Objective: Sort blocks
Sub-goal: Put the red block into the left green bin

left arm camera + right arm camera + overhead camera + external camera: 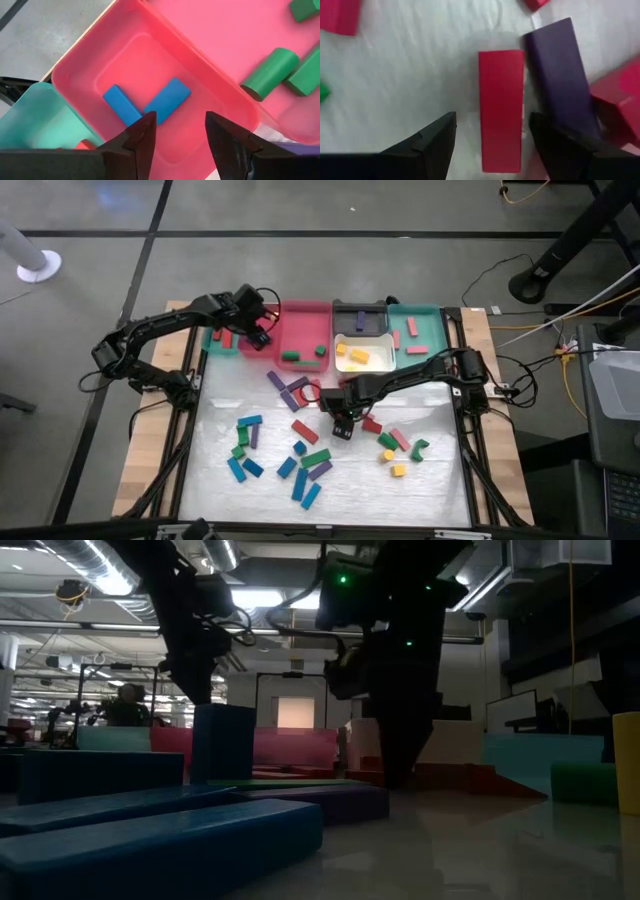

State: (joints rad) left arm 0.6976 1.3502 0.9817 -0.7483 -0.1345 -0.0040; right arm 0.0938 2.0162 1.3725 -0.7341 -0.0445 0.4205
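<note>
A red block (501, 107) lies flat on the table (440, 480), with a purple block (560, 75) just beside it. The right gripper (492, 137) hangs over the red block with its fingers spread to either side, holding nothing. More blocks (300, 460) are scattered across the table's middle and near side. At the far edge, the left gripper (177, 137) hovers over a small pink tray (90, 65), fingers parted and empty; two blue blocks (145, 102) lie inside it, ends touching. Green blocks (272, 70) rest in the larger pink tray (300, 330) alongside.
</note>
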